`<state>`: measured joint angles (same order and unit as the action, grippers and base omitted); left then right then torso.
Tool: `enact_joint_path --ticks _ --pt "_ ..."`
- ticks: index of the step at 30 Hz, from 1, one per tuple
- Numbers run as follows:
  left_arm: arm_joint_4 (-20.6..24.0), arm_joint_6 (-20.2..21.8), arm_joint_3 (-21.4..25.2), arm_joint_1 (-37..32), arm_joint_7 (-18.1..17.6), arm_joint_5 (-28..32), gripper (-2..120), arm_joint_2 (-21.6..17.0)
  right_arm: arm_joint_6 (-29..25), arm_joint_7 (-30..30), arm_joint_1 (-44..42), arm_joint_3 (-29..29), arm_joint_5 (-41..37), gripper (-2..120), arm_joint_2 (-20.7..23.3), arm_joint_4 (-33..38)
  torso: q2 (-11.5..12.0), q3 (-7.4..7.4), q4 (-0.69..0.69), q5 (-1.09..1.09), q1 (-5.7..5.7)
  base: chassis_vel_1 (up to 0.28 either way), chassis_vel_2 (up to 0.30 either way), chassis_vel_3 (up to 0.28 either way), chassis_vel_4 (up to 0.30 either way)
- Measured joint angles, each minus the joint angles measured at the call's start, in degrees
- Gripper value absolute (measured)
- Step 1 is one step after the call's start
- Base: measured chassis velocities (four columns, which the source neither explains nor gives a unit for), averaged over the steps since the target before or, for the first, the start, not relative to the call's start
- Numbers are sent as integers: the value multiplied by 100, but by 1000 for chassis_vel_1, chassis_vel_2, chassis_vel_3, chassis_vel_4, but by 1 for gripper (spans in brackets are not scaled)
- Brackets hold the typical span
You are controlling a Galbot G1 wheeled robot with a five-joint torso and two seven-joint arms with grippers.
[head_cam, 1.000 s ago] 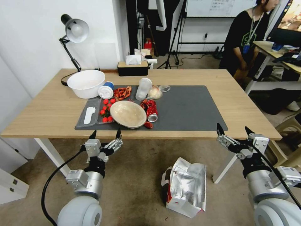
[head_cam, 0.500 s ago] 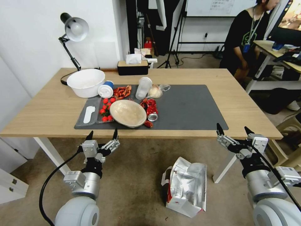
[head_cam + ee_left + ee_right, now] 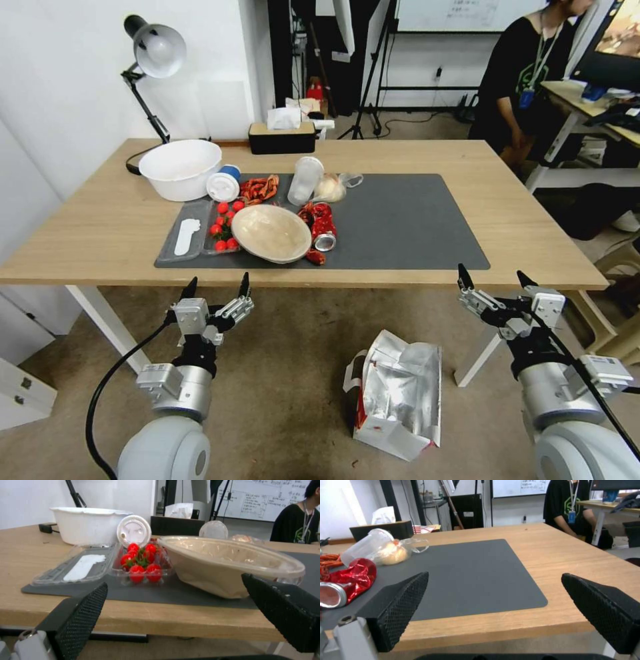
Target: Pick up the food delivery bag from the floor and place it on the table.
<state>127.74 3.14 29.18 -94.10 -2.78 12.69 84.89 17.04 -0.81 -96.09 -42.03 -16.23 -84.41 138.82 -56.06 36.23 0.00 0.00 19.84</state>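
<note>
The food delivery bag is lying on its side on the floor, foil lining showing, just in front of the counter, between the two arms. The left tool and right tool are both hovering near the counter's front edge with fingers spread apart, empty, apparently readied for a reach downward. Compared with a second earlier, the view is sitting slightly higher; the bag is lying unmoved.

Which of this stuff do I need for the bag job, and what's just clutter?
Needed: bag lying on the floor; table; left gripper and right gripper, both open, near the table's front edge.

Clutter: white bowl, tomatoes, beige bowl, can, lamp.
</note>
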Motion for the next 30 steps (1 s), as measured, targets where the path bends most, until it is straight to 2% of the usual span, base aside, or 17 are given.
enact_joint_path --ticks 8,11,24,30 --pt "-42 -41 19 19 45 -16 100 -22 -33 -1 -9 3 11 100 -3 -14 220 -125 0 0 -95 0 0 0 0" --pt "-58 -57 32 28 64 -21 100 -34 -44 -1 -2 8 16 100 -6 -16 459 -261 0 0 -199 0 0 0 0" --pt "-71 -73 41 29 70 -25 100 -37 -76 1 -11 15 28 100 -20 -25 755 -433 0 0 -321 0 0 0 0" --pt "-82 -88 37 26 74 -27 100 -32 -92 3 -18 17 30 100 -23 -25 969 -556 0 0 -414 0 0 0 0"
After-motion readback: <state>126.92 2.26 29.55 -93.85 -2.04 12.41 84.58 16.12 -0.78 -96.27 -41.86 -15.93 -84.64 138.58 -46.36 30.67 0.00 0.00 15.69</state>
